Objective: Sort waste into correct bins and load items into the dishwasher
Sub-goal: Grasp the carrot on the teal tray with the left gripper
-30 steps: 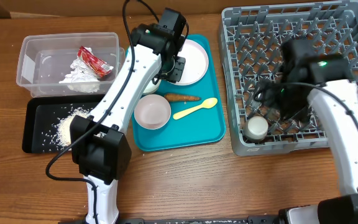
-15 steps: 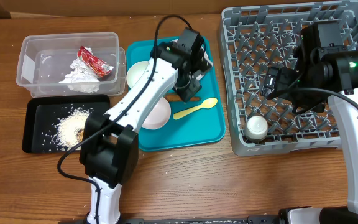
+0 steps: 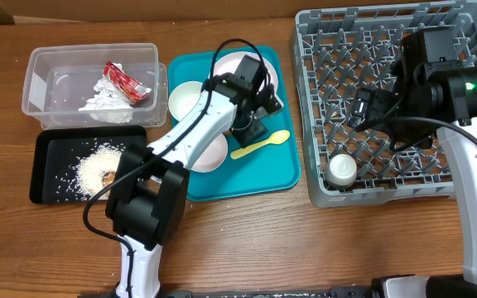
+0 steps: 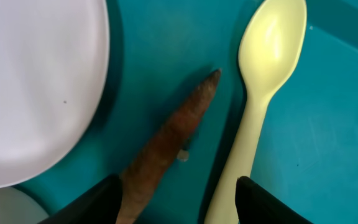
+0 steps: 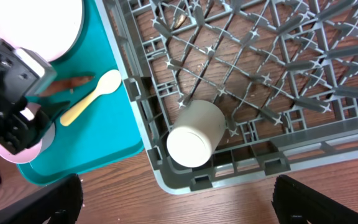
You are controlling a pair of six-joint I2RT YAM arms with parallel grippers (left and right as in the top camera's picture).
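My left gripper (image 4: 179, 210) is open low over the teal tray. The small orange carrot (image 4: 169, 137) and the handle of the pale yellow spoon (image 4: 261, 74) both lie between its fingers (image 4: 98, 202). The white plate (image 4: 36, 81) lies just left of the carrot. From overhead, the left gripper (image 3: 249, 126) hides the carrot. My right gripper (image 5: 179, 205) is open and empty above the grey dishwasher rack (image 3: 462, 50), where the small white cup (image 5: 194, 134) lies near the front left corner.
The clear tub (image 3: 40, 74) holds the red wrapper (image 3: 127, 81) and crumpled paper (image 3: 104, 96). The black tray (image 3: 52, 178) holds rice (image 3: 96, 165). Two white bowls (image 3: 185, 99) (image 3: 214, 153) sit on the teal tray (image 3: 263, 174), partly under the left arm.
My left arm swung right from the plate to the carrot and spoon, and its jaws widened. The right arm rose higher above the rack, then held still.
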